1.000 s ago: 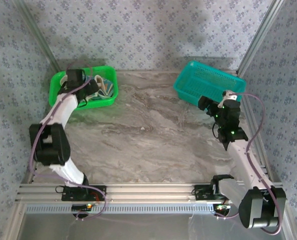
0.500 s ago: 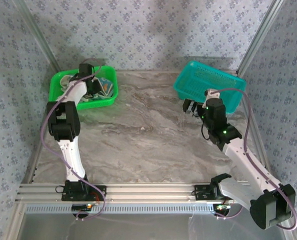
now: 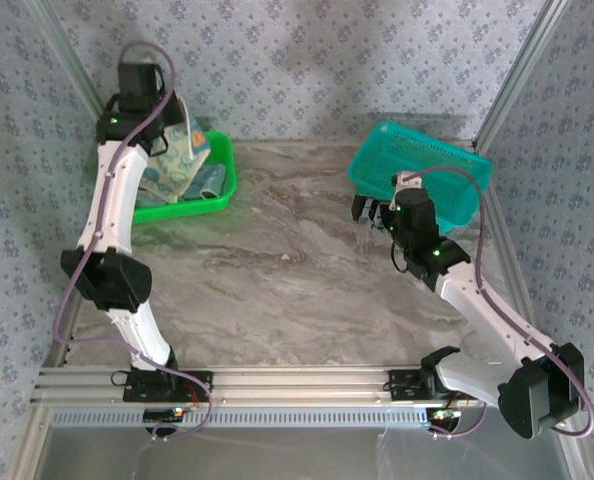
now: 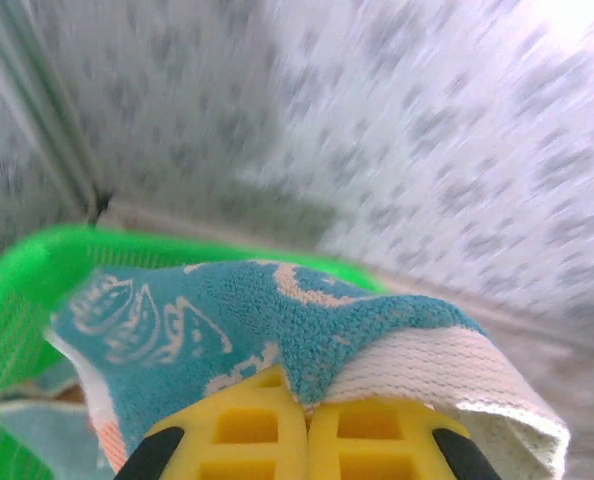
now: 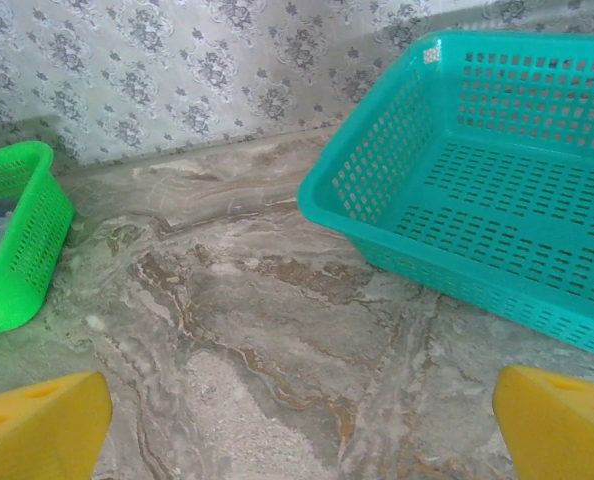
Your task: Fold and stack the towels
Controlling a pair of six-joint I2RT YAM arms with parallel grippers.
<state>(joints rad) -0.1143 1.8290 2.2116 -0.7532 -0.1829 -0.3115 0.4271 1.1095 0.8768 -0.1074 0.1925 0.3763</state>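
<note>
Left wrist: towel [image 4: 277,325] in end effector [image 4: 307,412]

Left arm [image 3: 112,200] and right arm [image 3: 477,300]: white link covers, black joint housings. One thin purple cable [image 3: 77,285] runs along each arm. Green indicator lights [image 3: 435,252] sit near the wrists. Left end effector [image 4: 307,405] and right end effector [image 5: 299,400]: yellow plastic fingers [image 4: 242,430], with rectangular recesses on the left pair.

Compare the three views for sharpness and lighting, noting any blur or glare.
Left wrist: the wall is streaked with motion blur, glare whitens the top right corner, and the towel in the left gripper reads sharper. Right wrist: crisp, evenly lit, every hole of the teal basket distinct. Top external: sharp, with soft shadows on the wall.
</note>
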